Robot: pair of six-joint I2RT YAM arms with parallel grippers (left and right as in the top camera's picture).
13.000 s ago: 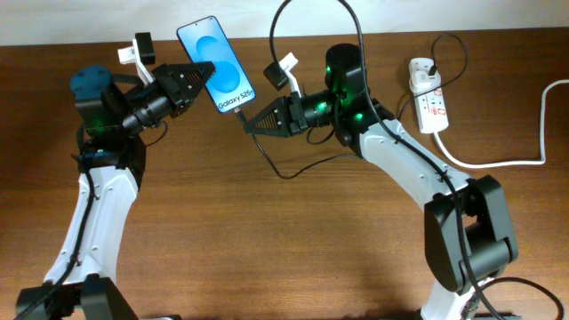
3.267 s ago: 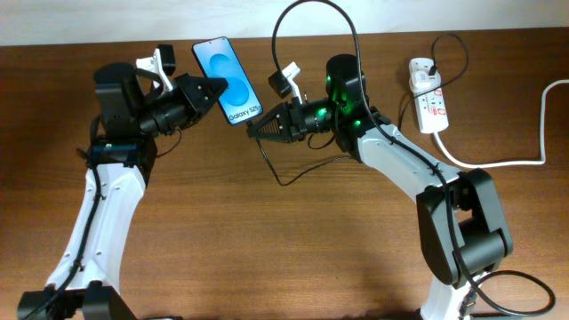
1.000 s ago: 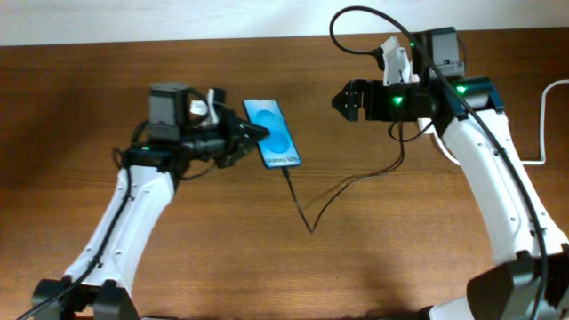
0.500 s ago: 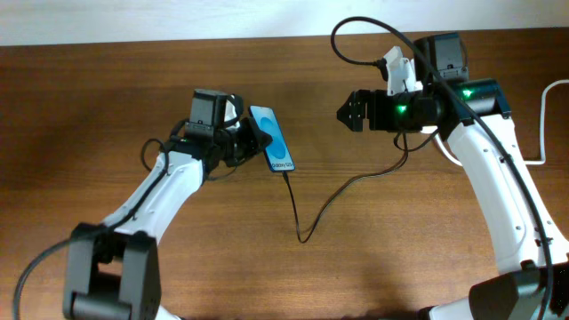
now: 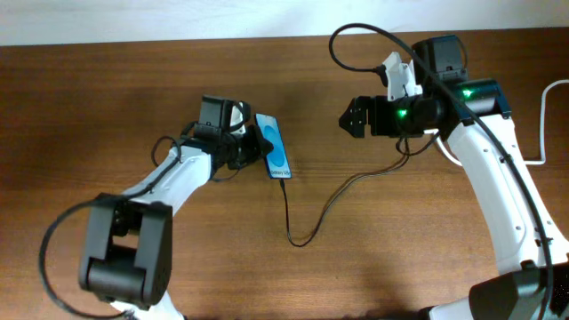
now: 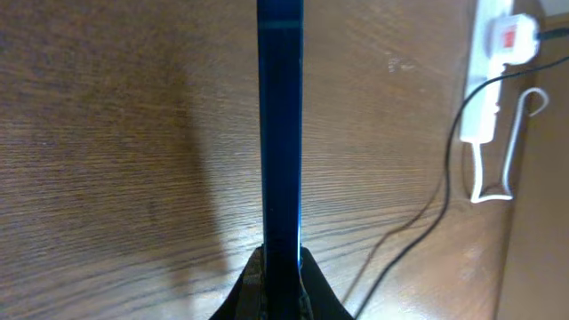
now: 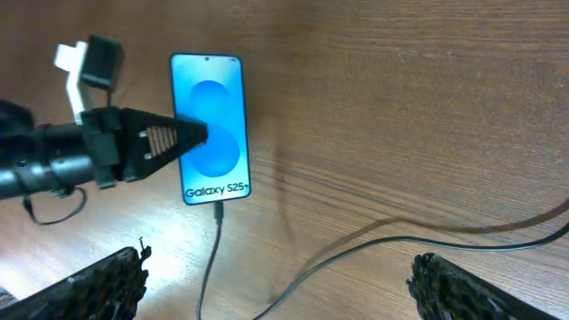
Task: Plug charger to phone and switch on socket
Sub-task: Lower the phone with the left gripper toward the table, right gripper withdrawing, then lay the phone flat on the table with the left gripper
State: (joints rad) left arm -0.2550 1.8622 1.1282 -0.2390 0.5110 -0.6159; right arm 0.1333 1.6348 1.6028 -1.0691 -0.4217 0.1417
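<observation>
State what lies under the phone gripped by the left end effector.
Bare wooden table, darkened by the shadow of the phone; the charger leaves its bottom end. Held edge-on by the left end effector, it hides the wood directly beneath.

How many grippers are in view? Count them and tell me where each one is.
2. The left gripper is left of centre in the overhead view, shut on the phone. The right gripper hangs open on the phone's other side, facing it. None seems hidden.
</observation>
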